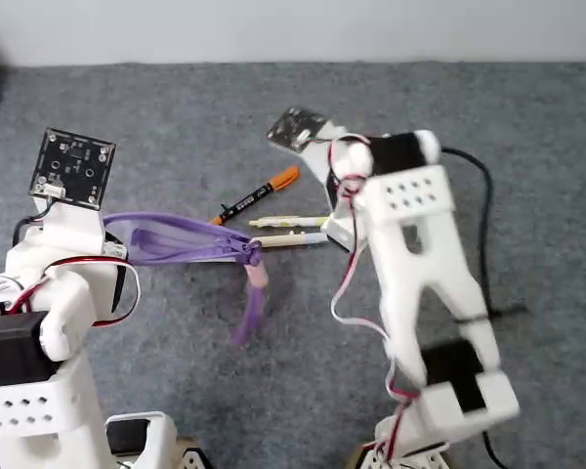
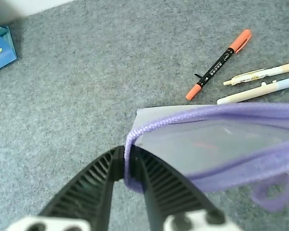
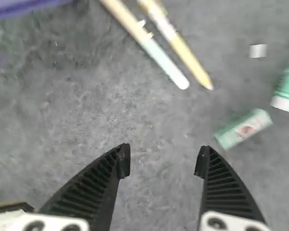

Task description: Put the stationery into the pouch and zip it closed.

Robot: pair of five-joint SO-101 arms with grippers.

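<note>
My left gripper point(image 2: 126, 169) is shut on the corner of the pouch point(image 2: 216, 142), a clear one with purple trim, and holds it well above the carpet. In the high view the pouch point(image 1: 176, 242) stretches right from the left arm, its purple strap point(image 1: 249, 311) hanging down. Just beyond the pouch lie a black marker with orange ends point(image 1: 259, 195) point(image 2: 219, 63) and two pale pens point(image 1: 291, 231) point(image 2: 260, 83). My right gripper point(image 3: 164, 161) hangs open over bare carpet, a short way from the pens' tips point(image 3: 161, 45). Two green stationery pieces point(image 3: 243, 127) point(image 3: 286, 86) lie beside it.
Grey carpet point(image 1: 176, 117) covers the whole table. A blue object point(image 2: 0, 45) sits at the far left edge. A small white scrap point(image 3: 257, 50) lies near the green pieces. The right arm's body point(image 1: 420, 254) hides the carpet beneath it in the high view.
</note>
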